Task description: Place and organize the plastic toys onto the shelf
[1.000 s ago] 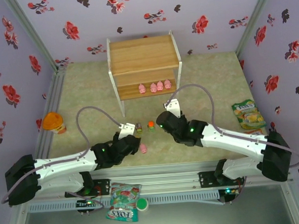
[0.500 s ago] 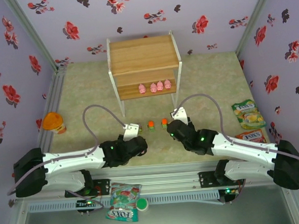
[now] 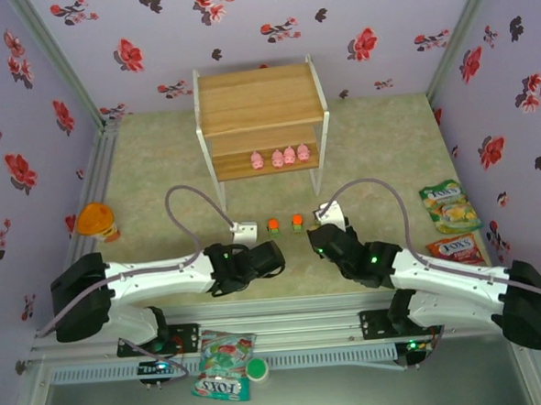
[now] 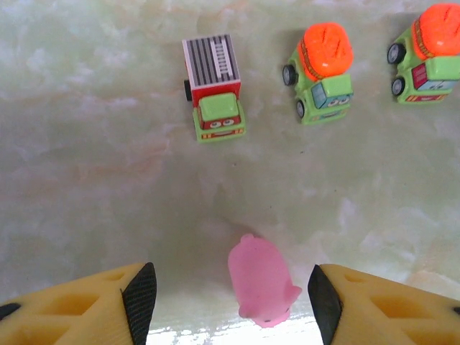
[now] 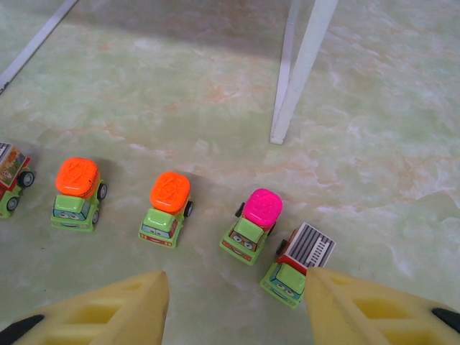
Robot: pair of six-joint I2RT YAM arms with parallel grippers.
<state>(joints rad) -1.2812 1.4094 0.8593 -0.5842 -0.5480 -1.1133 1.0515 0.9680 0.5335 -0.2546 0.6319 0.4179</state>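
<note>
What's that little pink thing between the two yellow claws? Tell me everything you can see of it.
It is a pink pig, a tiny toy that looks like smooth, glossy plastic, with a rounded body and small bumps at both ends; its face is too blurred to tell. It rests on the pale green marbled table, inside the open left gripper, nearer the right-hand finger in this view and touching neither. The nearest toy, a striped-top truck, stands well apart from it.
</note>
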